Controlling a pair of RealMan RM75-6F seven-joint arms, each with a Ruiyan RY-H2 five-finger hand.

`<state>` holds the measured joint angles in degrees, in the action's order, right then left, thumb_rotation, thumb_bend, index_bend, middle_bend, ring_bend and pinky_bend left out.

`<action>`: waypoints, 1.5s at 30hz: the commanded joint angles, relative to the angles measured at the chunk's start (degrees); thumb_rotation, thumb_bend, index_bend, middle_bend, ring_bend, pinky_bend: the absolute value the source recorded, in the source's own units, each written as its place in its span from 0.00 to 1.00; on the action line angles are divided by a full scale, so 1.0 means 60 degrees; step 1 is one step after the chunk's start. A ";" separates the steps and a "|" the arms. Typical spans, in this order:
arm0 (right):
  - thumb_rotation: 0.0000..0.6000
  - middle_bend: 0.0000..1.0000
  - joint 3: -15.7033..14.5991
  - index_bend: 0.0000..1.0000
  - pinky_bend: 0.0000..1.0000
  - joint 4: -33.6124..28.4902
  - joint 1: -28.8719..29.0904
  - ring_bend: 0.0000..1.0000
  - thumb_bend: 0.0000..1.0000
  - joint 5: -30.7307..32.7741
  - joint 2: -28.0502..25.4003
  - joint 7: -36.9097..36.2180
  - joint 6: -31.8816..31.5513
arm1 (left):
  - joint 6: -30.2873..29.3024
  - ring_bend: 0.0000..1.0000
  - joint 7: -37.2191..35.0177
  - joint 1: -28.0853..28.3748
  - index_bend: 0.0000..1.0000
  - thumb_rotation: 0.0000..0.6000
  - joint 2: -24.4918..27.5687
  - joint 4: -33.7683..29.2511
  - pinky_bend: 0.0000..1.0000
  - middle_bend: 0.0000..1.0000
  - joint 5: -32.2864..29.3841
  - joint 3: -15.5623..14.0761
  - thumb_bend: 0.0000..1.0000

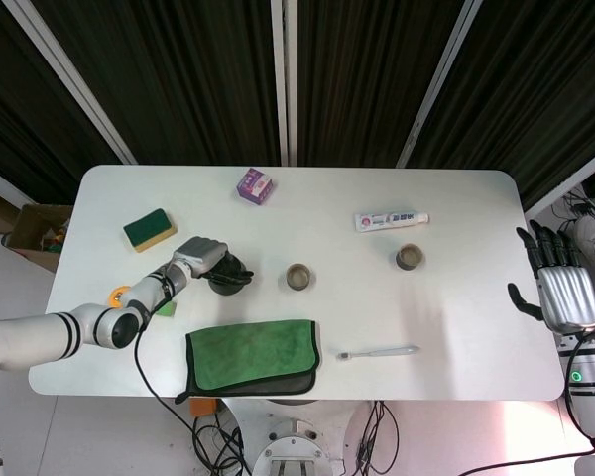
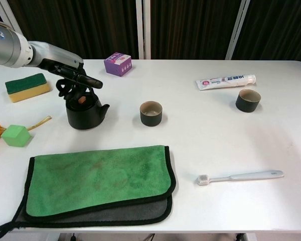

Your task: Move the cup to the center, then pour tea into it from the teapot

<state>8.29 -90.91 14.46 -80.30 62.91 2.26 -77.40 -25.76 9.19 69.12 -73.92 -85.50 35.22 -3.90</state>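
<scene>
A black teapot stands left of the table's middle, spout towards the right. My left hand is over it, and its dark fingers curl around the top handle. A dark cup stands upright near the table's centre, just right of the teapot and apart from it. A second, similar cup stands further right. My right hand hangs open beyond the table's right edge, holding nothing.
A folded green cloth lies at the front left, with a toothbrush to its right. A toothpaste tube lies behind the right cup. A purple box, a sponge and a green cube occupy the left and back.
</scene>
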 commanded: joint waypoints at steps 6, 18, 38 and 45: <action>1.00 0.00 0.0002 0.00 0.00 0.0057 0.0018 0.00 0.32 0.0023 0.0040 -0.0027 0.0049 | 0.0124 0.69 -0.0081 0.0153 0.70 0.19 0.0177 -0.0131 0.20 0.73 -0.0042 -0.0168 0.05; 1.00 0.00 0.0032 0.00 0.00 0.0097 -0.0011 0.00 0.33 0.0087 0.0080 -0.0009 0.0005 | 0.0024 0.77 -0.0461 0.0085 0.79 0.20 0.0197 -0.0172 0.21 0.81 0.0219 -0.0065 0.05; 1.00 0.00 0.0032 0.00 0.00 0.0125 0.0006 0.00 0.33 0.0113 0.0103 0.0013 0.0066 | -0.2396 0.85 -0.0320 -0.0896 0.92 0.32 -0.0259 -0.0379 0.27 0.91 0.1155 0.0552 0.03; 1.00 0.00 0.0030 0.00 0.00 0.0135 -0.0009 0.00 0.33 0.0124 0.0113 -0.0006 0.0055 | -0.3081 0.86 -0.0090 -0.1292 0.94 0.25 -0.0691 -0.0130 0.28 0.92 0.1515 0.0814 0.08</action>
<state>8.47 -90.11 14.41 -79.57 63.58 2.24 -77.07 -43.85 8.25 61.68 -77.64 -86.65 44.05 0.70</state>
